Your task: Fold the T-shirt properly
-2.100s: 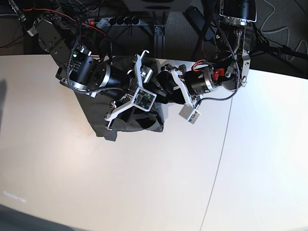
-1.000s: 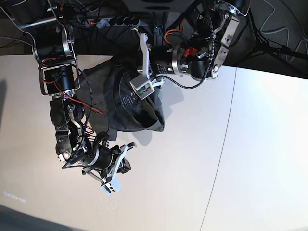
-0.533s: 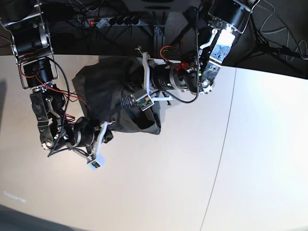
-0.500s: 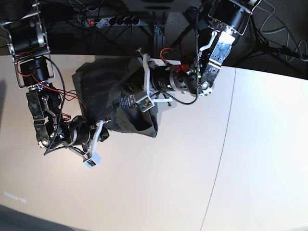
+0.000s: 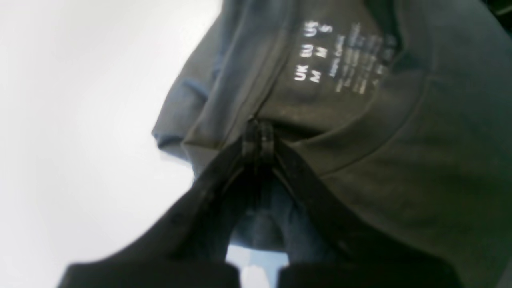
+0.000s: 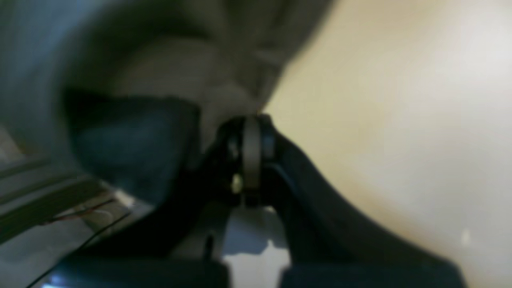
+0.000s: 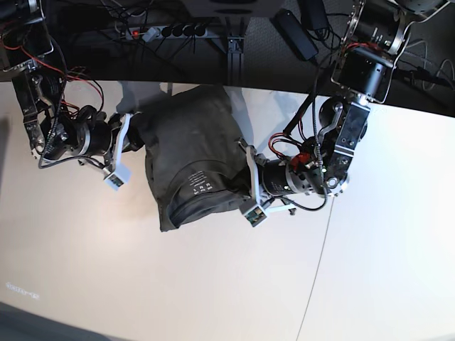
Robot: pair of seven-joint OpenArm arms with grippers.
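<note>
The dark olive-grey T-shirt [image 7: 192, 153] is held stretched above the white table, its white printed label [image 7: 200, 184] facing up near the lower edge. My left gripper [image 7: 240, 179] is shut on the shirt's right edge. In the left wrist view its fingertips [image 5: 258, 136] pinch a fold just below the label [image 5: 332, 60], by the ribbed collar. My right gripper [image 7: 139, 133] is shut on the shirt's left edge. The blurred right wrist view shows those tips [image 6: 252, 132] clamped on a fabric edge [image 6: 224, 68].
The white table [image 7: 213, 284] spreads in front of the shirt, with a seam [image 7: 320, 270] running down on the right. A power strip [image 7: 167, 31], cables and a stand [image 7: 234, 50] sit behind the table's back edge.
The left arm swung down to the shirt's right side and the right arm came down to its left side. The shirt is stretched between them, and the label has shifted lower.
</note>
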